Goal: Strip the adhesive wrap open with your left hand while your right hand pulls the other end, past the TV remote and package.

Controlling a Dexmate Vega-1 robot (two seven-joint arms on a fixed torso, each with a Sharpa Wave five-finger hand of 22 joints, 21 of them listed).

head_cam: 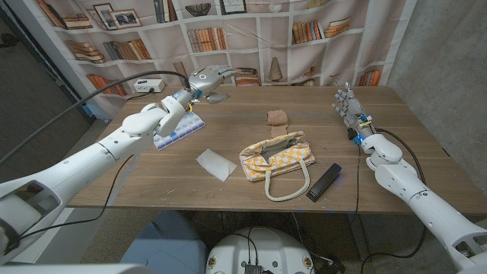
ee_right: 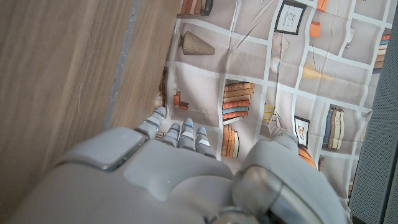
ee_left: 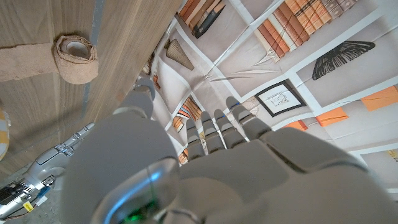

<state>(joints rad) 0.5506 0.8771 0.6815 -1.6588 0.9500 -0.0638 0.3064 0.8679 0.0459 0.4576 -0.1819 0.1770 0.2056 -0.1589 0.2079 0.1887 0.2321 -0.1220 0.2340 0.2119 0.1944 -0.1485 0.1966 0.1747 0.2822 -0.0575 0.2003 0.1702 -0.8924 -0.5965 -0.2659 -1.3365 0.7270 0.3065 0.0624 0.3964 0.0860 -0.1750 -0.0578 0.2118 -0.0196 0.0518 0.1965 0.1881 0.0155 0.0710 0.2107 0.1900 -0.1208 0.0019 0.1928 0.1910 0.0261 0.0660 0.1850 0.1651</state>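
Table (head_cam: 228,186): wooden, rectangular. Far edge runs along a bookshelf-print backdrop (head_cam: 251,34). Near edge runs across the lower head view.

Left arm enters from the lower left corner and reaches diagonally to the far-left zone. Left hand (head_cam: 204,81) is raised near the far edge, fingers (ee_left: 211,134) spread apart and extended, holding nothing. Left wrist view confirms: fingers straight, clear of any item.

Right arm enters from the lower right corner and runs along the right edge. Right hand (head_cam: 346,103) is near the far-right corner, fingers up, close together, gripping nothing. Right wrist view: fingers (ee_right: 180,134) extended beside the table surface, no item between them.

Items, largest first:
- Bag (head_cam: 278,157): yellow-white check fabric w/ handles, centre of table, mouth open; one handle loop lies toward the near edge.
- Package (head_cam: 176,128): flat, blue-white, far-left zone, partly under the left forearm.
- White sheet (head_cam: 216,164): flat, left of bag, slightly apart from it.
- TV remote (head_cam: 323,182): black, right of bag, near the near edge, lying diagonal.
- Adhesive wrap (head_cam: 278,117): tan roll, behind bag, centre-far zone, apart from both hands. Left wrist view shows roll (ee_left: 74,58) w/ a strip unrolled flat on the table.

Open room: bare surface betw. wrap and right hand; bare strip along the far edge betw. left hand and wrap; near-left corner bare.
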